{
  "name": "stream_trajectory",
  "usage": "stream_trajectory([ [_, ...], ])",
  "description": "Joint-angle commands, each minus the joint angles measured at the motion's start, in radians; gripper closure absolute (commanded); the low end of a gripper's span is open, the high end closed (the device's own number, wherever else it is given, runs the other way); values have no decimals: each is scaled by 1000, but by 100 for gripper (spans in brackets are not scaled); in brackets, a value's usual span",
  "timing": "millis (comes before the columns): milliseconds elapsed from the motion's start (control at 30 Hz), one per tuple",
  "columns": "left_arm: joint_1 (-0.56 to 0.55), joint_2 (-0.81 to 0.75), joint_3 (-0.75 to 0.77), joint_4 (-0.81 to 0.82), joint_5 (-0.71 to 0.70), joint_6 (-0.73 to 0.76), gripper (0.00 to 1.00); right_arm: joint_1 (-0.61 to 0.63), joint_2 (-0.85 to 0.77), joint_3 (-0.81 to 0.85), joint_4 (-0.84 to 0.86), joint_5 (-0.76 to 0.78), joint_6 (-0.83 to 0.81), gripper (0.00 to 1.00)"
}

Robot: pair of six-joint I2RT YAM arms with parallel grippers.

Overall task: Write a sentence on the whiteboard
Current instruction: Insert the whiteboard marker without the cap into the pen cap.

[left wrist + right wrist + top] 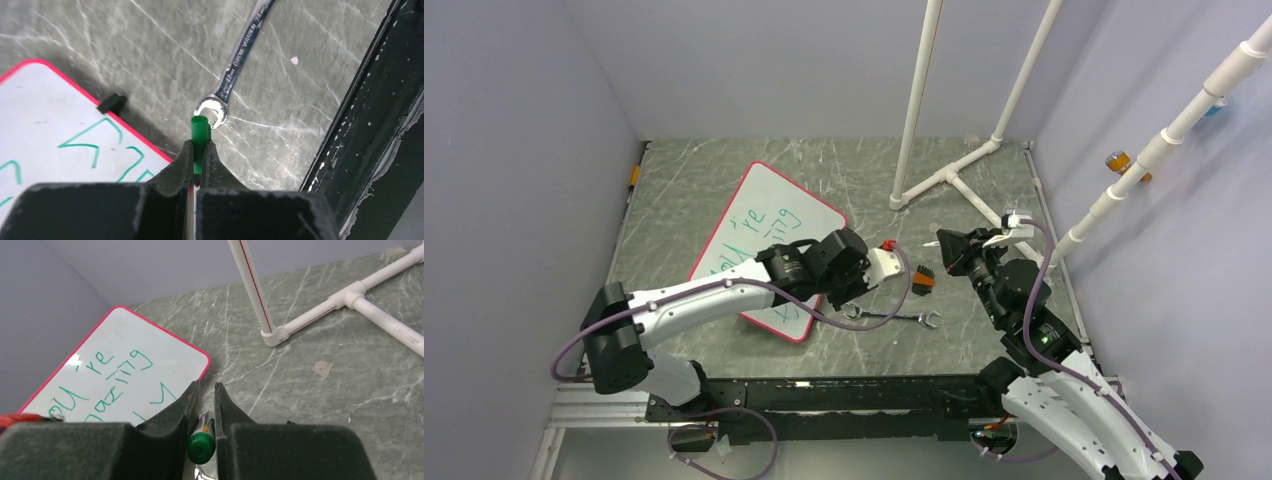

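The whiteboard lies tilted on the table at centre left, white with a red frame. Green lettering, the sentence, runs across it in a few lines, also seen from the right wrist. My left gripper is shut on a green marker cap, just off the board's near right corner. In the top view that gripper points down at the table. My right gripper is shut on a green-ended marker. It hovers right of the board.
A steel wrench lies on the table just beyond the cap. A small orange-and-black object sits between the arms. A white PVC pipe frame stands at the back right. A black clip sits on the board's edge.
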Motion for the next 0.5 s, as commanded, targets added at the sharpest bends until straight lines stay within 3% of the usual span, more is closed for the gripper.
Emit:
stream_trajectory([
  [0,46,-78,63,-34,52,90,100,-4,2,69,-19,-31,22,100],
  [467,295,-190,59,137,439,210,100,-5,157,161,99,-301,99,100],
])
